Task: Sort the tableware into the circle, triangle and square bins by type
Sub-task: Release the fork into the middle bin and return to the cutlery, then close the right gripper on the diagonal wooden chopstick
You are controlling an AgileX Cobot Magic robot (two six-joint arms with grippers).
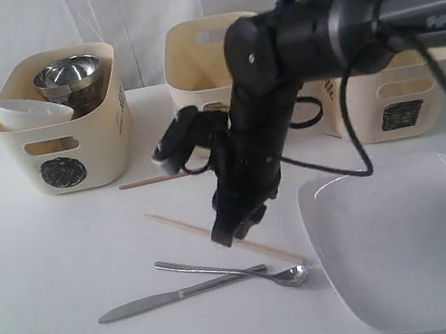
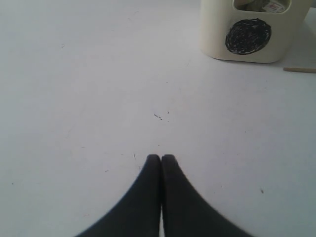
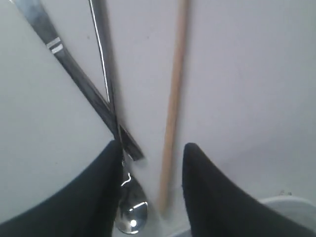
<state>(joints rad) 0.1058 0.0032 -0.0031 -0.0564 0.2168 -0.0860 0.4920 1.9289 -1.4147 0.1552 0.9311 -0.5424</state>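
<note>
My right gripper (image 1: 235,227) (image 3: 153,145) is open and hangs low over the table, its fingers either side of the near end of a wooden chopstick (image 1: 218,235) (image 3: 174,98). Beside it the steel spoon (image 1: 292,275) (image 3: 132,212) and the steel knife (image 1: 156,302) (image 3: 74,74) lie crossed. The second chopstick (image 1: 149,181) lies to the right of the circle bin (image 1: 63,143). That bin holds steel bowls (image 1: 67,73) and a white bowl (image 1: 30,112). The large white plate (image 1: 414,246) is at the right. My left gripper (image 2: 161,157) is shut and empty over bare table. Fork and mugs are out of view.
The right arm covers the front of the middle bin (image 1: 199,54). The square bin (image 1: 397,101) stands at the back right, behind the plate. In the left wrist view the circle bin (image 2: 249,34) is far ahead, with a chopstick tip (image 2: 300,70) beside it.
</note>
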